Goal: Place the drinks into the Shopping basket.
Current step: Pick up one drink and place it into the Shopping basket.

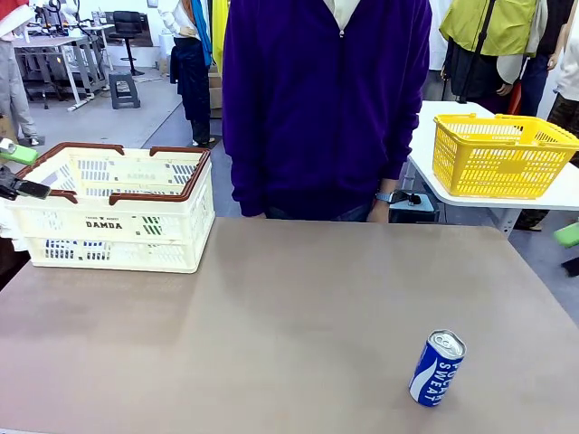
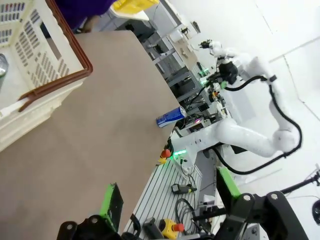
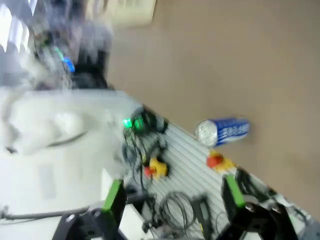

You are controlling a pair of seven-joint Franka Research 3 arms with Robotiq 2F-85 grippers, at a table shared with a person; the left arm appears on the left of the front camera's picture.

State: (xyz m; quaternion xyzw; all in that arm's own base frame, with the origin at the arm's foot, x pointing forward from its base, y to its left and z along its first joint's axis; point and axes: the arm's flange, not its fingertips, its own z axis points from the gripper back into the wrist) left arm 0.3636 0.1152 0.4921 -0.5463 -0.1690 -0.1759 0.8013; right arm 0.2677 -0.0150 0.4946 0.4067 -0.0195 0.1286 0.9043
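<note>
While the left arm sits still at the table's left side and the right arm moves in from the right, the blue can (image 1: 437, 368) stands upright by itself on the brown table (image 1: 289, 307), on the robot's right and near the robot-side edge. White "SWEAT" lettering runs down its side under a silver top. Nothing touches it.

The cream crate (image 1: 118, 212) sits at the far left of the table, with a brown rim and "DAMDA" in black on its side. It is well apart from the can. Green and blue patches show through its side slots, but I cannot tell what they are.

Left gripper (image 1: 32, 172): at the picture's left edge, just beside the crate's near corner, jaws spread wide and nothing between them. Its wrist view agrees. The green pads (image 2: 112, 204) stand far apart over the table edge, with the crate (image 2: 45, 60) to the upper left and the can (image 2: 171, 116) small at the far edge.

Right gripper (image 1: 570, 250): barely inside the right edge and off the table. Its wrist view is blurred, but the gripper (image 3: 173, 196) shows its fingers wide and empty, with the can (image 3: 222, 131) ahead near the table edge.

A person in a purple jacket (image 1: 326, 99) stands at the far side. A yellow basket (image 1: 502, 154) rests on a separate white table behind, to the right.
</note>
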